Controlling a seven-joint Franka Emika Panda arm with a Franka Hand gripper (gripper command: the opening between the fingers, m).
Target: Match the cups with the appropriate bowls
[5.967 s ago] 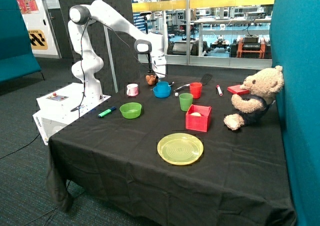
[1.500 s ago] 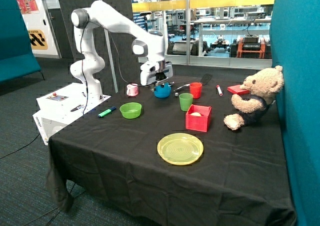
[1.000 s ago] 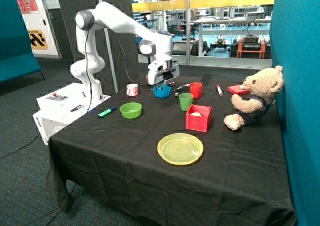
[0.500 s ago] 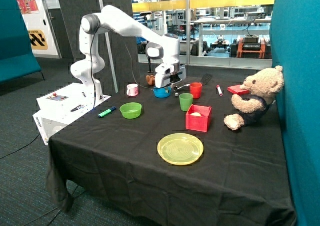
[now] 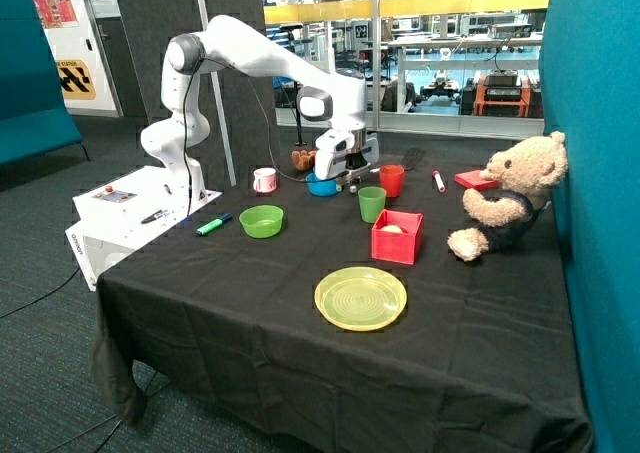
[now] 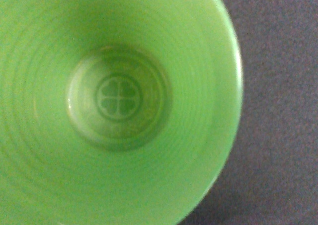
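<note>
The green cup (image 5: 371,203) stands upright on the black table (image 5: 250,303), mouth up, its long axis vertical. It sits just beside the red cup (image 5: 392,180) and near the red box (image 5: 397,237). The wrist view looks straight down into it: the green cup (image 6: 119,103) fills most of that view, with ringed inner walls and a clover mark on its bottom, and dark cloth shows past one side of its rim.

The gripper (image 5: 348,180) hangs low over the table between the blue bowl (image 5: 321,184) and the green cup, close to the cup's rim. Whether its fingers are spread or pressed together cannot be told, and no contact with the cup shows.

The blue bowl is partly hidden behind the arm, and I cannot tell what is in it. The green bowl (image 5: 261,220) sits open side up, well apart from the green cup, near a green marker (image 5: 212,225). A small pink-white mug (image 5: 264,180) stands behind it. The yellow plate (image 5: 360,298) lies nearer the table's front edge, and a teddy bear (image 5: 508,195) sits at the far side.
</note>
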